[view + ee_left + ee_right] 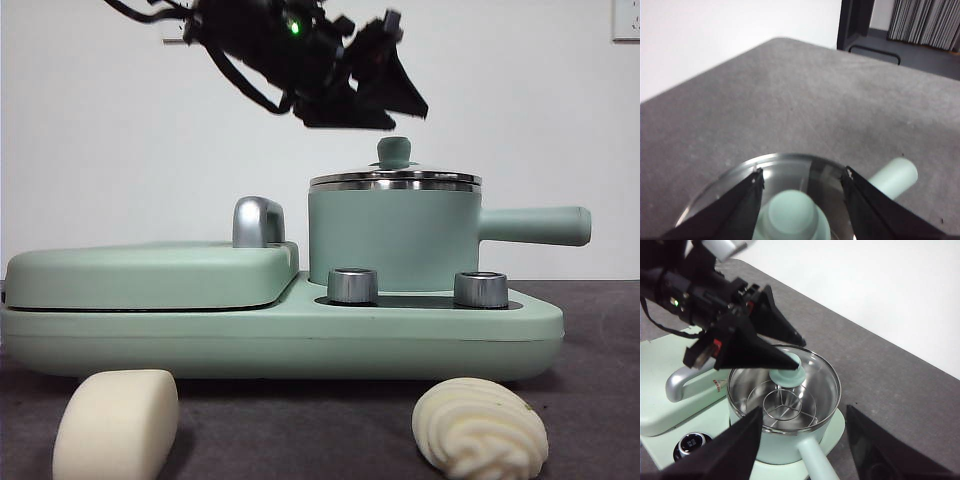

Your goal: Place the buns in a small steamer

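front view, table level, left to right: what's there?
Smooth block bun → flat hinged grill plate → chrome latch handle → left knob → steamer pot, left gripper open over its lid knob → swirled bun → pot's side handle.

glass lid (395,179) blocks steamer (392,238) mouth; buns (117,416) unobstructed

The small steamer (395,238) stands on the mint green cooker base (280,335), lid on, its handle pointing to three o'clock. A black gripper (400,100) hangs just above the lid knob (393,152), coming from eleven o'clock. Both buns lie on the table in front: the smooth bun (117,427) at seven o'clock, the swirled bun (480,428) at five.
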